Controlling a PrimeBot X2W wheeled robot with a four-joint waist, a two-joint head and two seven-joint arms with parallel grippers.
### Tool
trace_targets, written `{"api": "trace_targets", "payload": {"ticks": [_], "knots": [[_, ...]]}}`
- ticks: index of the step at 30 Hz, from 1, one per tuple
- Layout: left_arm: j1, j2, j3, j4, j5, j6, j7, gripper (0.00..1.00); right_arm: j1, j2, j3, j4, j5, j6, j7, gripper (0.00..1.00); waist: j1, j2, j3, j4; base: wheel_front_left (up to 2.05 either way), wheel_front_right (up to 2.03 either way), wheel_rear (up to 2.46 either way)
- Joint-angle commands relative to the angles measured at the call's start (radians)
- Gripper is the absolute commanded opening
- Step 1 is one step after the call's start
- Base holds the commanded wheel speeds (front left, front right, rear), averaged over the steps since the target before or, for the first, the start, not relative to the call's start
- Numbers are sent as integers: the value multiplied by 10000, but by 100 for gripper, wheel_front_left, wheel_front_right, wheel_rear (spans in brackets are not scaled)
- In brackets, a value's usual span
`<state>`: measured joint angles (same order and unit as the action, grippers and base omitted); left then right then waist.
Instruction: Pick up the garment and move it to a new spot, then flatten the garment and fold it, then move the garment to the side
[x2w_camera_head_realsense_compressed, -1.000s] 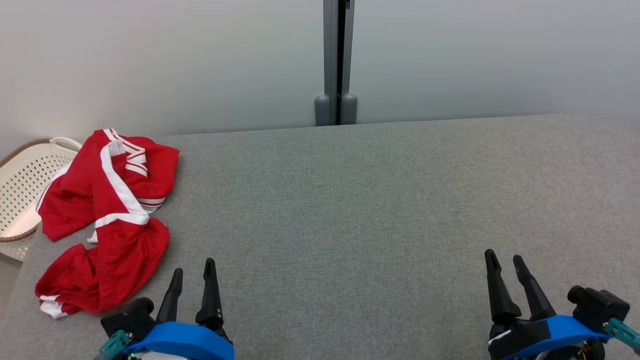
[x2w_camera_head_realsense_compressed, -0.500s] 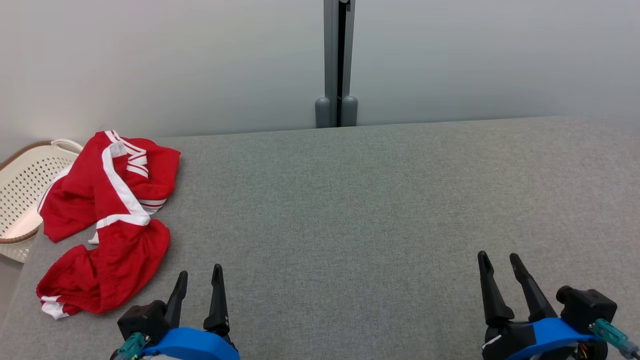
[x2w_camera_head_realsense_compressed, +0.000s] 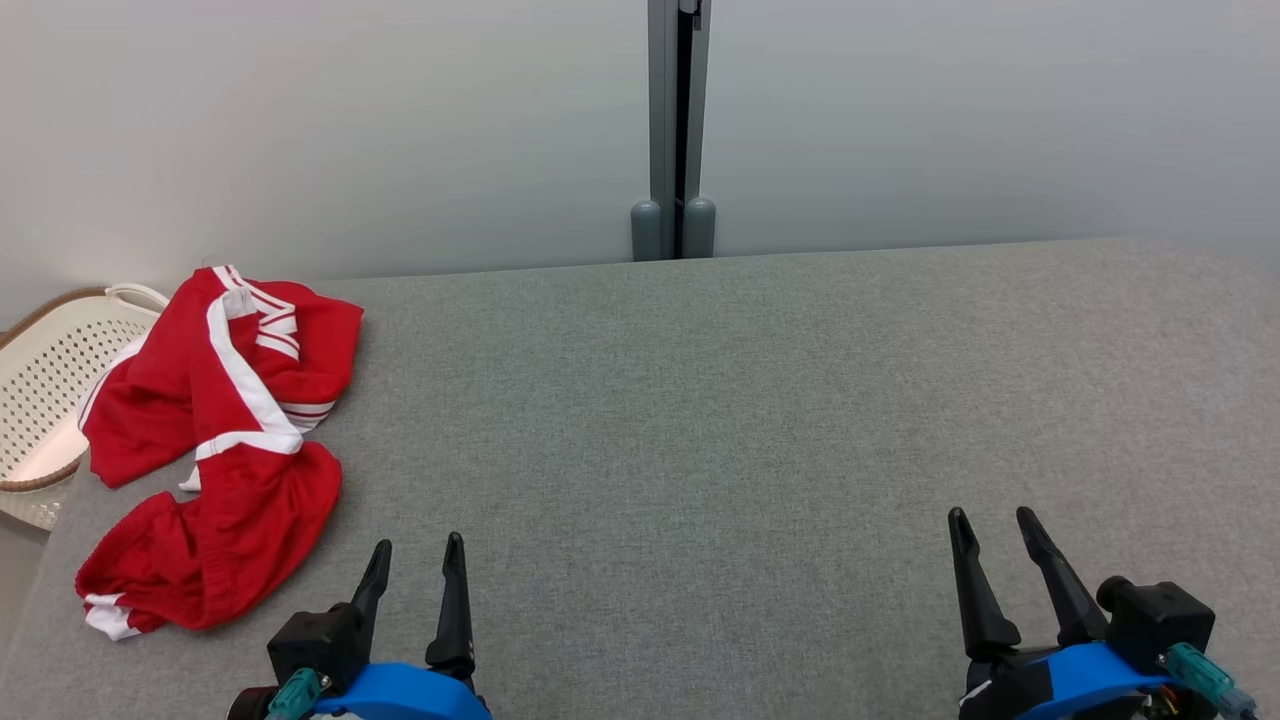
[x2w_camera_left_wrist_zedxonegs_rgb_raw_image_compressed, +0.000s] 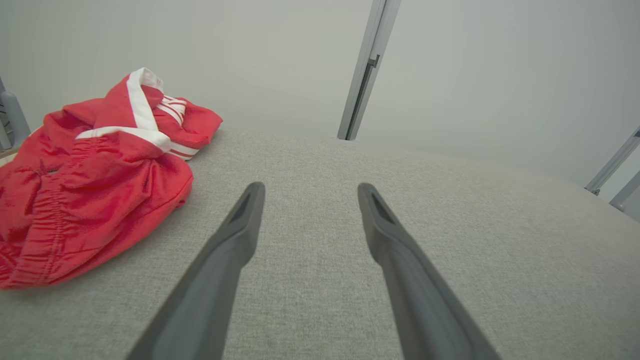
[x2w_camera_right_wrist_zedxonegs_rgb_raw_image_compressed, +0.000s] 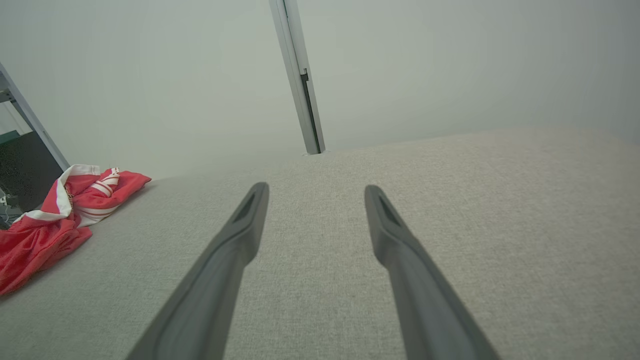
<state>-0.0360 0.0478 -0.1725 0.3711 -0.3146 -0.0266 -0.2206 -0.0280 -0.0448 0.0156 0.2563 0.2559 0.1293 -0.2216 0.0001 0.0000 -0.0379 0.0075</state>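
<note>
Head view, looking down on a grey fabric-covered surface (x2w_camera_head_realsense_compressed: 700, 420) that backs onto a pale wall with a grey vertical post (x2w_camera_head_realsense_compressed: 678, 120). The garment (x2w_camera_head_realsense_compressed: 230, 500) lies crumpled along the left edge of the surface, towards its far corner. It is bright red, slightly shiny cloth with white trim. A broad white band runs down its middle and turns across it, a group of thin parallel white stripes marks the upper fold, and a white hem shows at its nearest corner. No lettering or logo can be made out on it. Its left side overlaps, in this view, a white perforated basket (x2w_camera_head_realsense_compressed: 40, 380) with a brown rim, which stands beside the surface.

The left gripper (x2w_camera_head_realsense_compressed: 419, 541) is at the lower left, its two dark fingers spread and holding nothing. It is near the garment's nearest lobe but apart from it. The right gripper (x2w_camera_head_realsense_compressed: 989, 511) is at the lower right, well apart from the garment, fingers likewise spread and empty.

Left wrist view: between and beyond the parted fingers is bare grey cloth. The garment (x2w_camera_left_wrist_zedxonegs_rgb_raw_image_compressed: 90, 200) sits to the upper left, showing a gathered, elasticated edge. Right wrist view: the garment (x2w_camera_right_wrist_zedxonegs_rgb_raw_image_compressed: 45, 235) appears small at the far left.
</note>
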Motion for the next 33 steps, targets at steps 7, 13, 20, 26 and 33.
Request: {"api": "trace_targets", "payload": {"ticks": [7,13,20,26,33], "knots": [[-34,34,-154,78,550,82,-213,100,172,-76,53,124,-598,20,-207,100,-1,0,-65,17,0,0,0],[23,34,-226,142,797,95,-312,100,190,-81,25,218,-978,22,-317,100,-1,0,-116,12,0,0,0],[47,36,-312,202,1062,156,-438,100,200,-85,4,228,-1453,23,-430,100,-1,0,-141,-2,0,0,0],[17,36,-332,302,961,182,-463,100,182,-84,-46,267,-1452,24,-450,100,-1,0,-97,-7,0,0,0],[-60,36,-268,366,868,211,-463,100,105,-82,-144,313,-1257,24,-448,100,-1,0,-40,4,0,0,0]]}}
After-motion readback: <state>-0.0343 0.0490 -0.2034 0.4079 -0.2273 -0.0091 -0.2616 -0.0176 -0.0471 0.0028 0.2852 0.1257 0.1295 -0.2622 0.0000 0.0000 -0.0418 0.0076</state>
